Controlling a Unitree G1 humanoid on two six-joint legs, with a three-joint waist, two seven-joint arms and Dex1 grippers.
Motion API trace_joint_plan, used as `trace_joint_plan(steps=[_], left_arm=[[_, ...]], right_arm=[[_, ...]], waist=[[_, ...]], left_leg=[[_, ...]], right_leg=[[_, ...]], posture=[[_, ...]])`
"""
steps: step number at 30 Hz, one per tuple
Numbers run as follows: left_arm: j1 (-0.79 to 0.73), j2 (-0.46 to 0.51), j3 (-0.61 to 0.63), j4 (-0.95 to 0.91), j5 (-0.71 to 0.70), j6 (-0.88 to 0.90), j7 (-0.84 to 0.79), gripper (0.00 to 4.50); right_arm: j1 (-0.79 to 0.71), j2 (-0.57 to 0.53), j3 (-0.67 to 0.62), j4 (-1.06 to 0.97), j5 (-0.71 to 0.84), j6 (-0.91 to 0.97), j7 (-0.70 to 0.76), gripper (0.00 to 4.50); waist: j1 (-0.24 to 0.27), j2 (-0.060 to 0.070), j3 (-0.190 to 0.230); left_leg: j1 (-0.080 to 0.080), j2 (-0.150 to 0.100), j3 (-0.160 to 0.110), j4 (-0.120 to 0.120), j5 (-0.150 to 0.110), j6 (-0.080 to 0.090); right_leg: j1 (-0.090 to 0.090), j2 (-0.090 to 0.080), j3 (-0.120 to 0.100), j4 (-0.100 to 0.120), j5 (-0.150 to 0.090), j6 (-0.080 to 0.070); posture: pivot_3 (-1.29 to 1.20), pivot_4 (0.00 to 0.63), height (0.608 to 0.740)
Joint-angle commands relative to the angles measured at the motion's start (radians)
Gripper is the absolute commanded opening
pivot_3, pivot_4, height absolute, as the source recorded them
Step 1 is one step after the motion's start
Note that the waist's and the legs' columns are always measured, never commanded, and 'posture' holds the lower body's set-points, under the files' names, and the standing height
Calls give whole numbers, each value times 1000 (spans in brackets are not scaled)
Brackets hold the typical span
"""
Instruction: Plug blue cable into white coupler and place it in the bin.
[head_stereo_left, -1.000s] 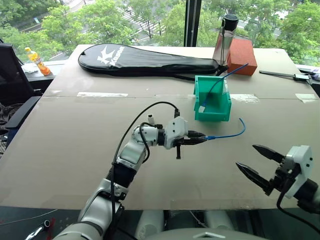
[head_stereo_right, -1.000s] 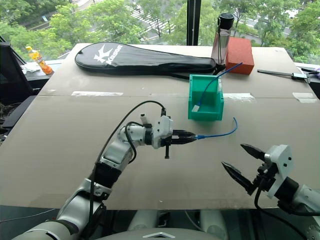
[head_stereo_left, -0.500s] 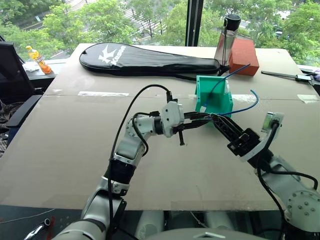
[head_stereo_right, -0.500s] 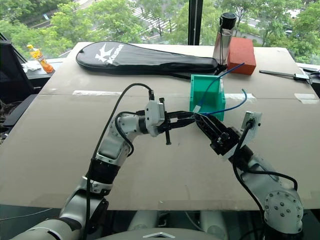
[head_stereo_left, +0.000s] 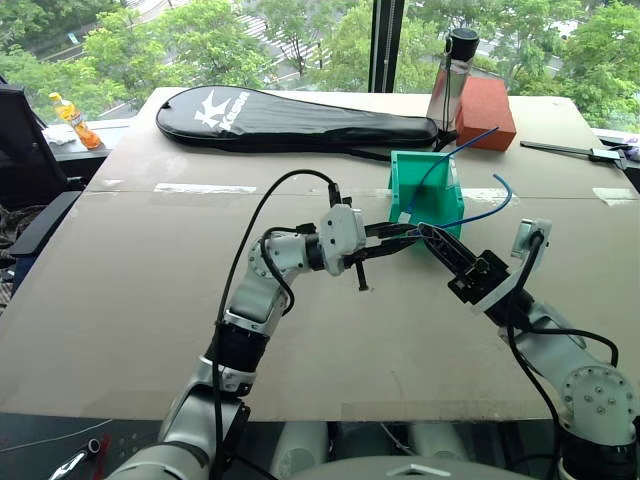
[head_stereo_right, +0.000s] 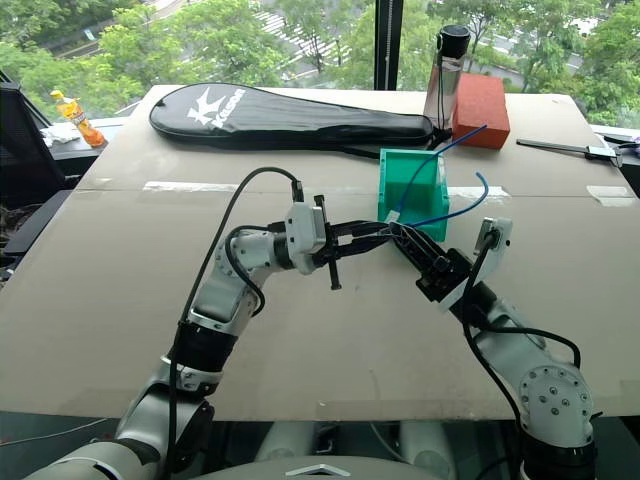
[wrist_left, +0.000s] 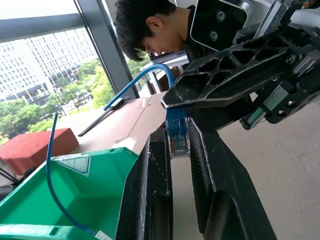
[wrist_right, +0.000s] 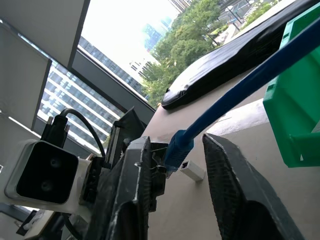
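Brought from the table's near right edge up to left claw (head_stereo_left: 400, 235) pinching blue cable (head_stereo_left: 478, 214) plug before bin (head_stereo_left: 425, 205), right claw (head_stereo_left: 438, 240) still open around plug; white coupler (wrist_right: 192, 171) on table, ungrasped; next: fetch, align socket.

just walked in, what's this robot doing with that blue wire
The left pincer is shut on the plug end of the blue cable, holding it above the table near the bin. The right pincer has come in beside that plug. A second blue cable leans in the bin.
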Motion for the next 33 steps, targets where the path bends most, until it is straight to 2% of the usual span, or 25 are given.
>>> trace_joint_plan(steps=[1,7,10,11,12,15,19,24,30,33], left_arm=[[1,2,2,-48,-6,-19,5,0],[17,19,10,-59,-24,0,-7,0],[37,39,43,-79,-52,59,20,1485],[47,48,62,-84,-56,79,40,1665],[61,65,86,-89,-65,107,55,2207],[111,124,155,-95,-94,185,82,3443],[169,198,264,-49,-103,233,138,3443],[199,232,350,54,-104,245,177,3443],[186,259,337,173,-69,188,120,3443],[136,286,320,301,-41,129,53,3443]], right_arm=[[-13,-9,-1,-9,23,-16,18,40],[-17,-19,-1,-3,26,-17,32,40],[-17,-24,2,-3,22,-19,38,0],[-16,-25,2,-3,20,-20,40,0],[-16,-26,2,-3,16,-23,43,0],[-16,-31,2,2,1,-26,55,0],[-9,-37,9,8,-25,-35,77,0],[-9,-28,39,15,-92,-48,114,0],[-18,-15,64,19,-125,-53,134,0],[-22,-17,59,16,-125,-48,133,0]], waist=[[0,0,0],[-1,0,0],[-1,0,0],[-1,0,0],[-3,0,0],[-11,0,0],[-19,0,0],[-19,0,0],[-19,0,0],[-19,0,0]], left_leg=[[0,0,0,0,0,0],[0,0,0,0,0,0],[0,0,0,0,0,0],[0,0,0,0,0,0],[0,0,0,0,0,0],[0,1,0,0,0,0],[0,1,0,-1,0,0],[0,1,0,-1,0,0],[0,1,0,-1,0,0],[0,1,1,-1,0,0]], right_leg=[[0,0,0,0,0,0],[0,0,0,0,0,0],[0,0,0,0,0,0],[0,0,0,0,0,0],[0,0,0,0,0,0],[0,0,0,0,0,0],[0,0,0,0,0,0],[0,-1,0,0,0,0],[-1,-1,-1,0,0,0],[-1,-1,-1,0,0,0]], posture=[[0,150,740],[0,150,740],[0,150,740],[0,150,740],[0,150,740],[0,150,740],[0,150,740],[0,150,740],[0,150,740],[0,150,740]])
